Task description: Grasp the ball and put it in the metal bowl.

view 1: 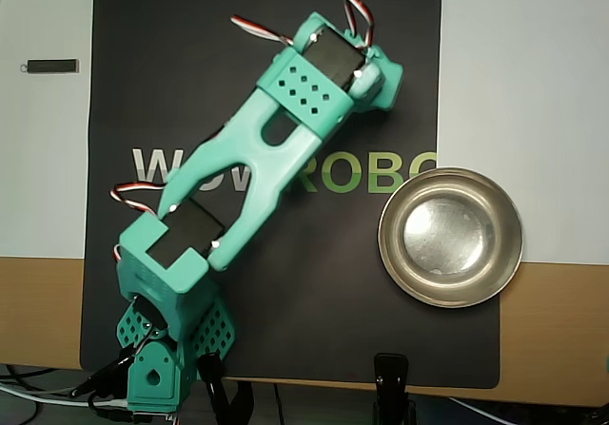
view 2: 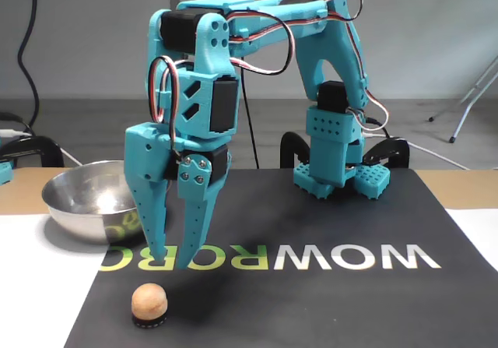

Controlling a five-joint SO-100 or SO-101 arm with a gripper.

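The teal arm [view 2: 257, 68] bends over the black mat [view 2: 327, 309] and points its gripper [view 2: 172, 261] straight down. In the fixed view the two fingers [view 2: 148, 208] stand a little apart at the tips, with a narrow gap between them, and they hold nothing.

The ball [view 2: 149, 305] sits on the mat in front of the gripper, nearer to the camera and a bit to the left of the fingertips. It rests on a small dark ring and does not touch the fingers. There is clear space between the fingertips and the top of the ball. In the overhead view I cannot see the ball; the arm covers that part of the mat.

The bowl [view 2: 74, 200] stands to the left in the fixed view, behind the gripper and partly hidden by it. In the overhead view the bowl [view 1: 400, 254] lies at the right edge of the mat, partly on the mat and partly on the white surface [view 1: 533, 83], and it is empty. A small dark stick-like thing [view 1: 52, 65] lies on the white surface at the far left.
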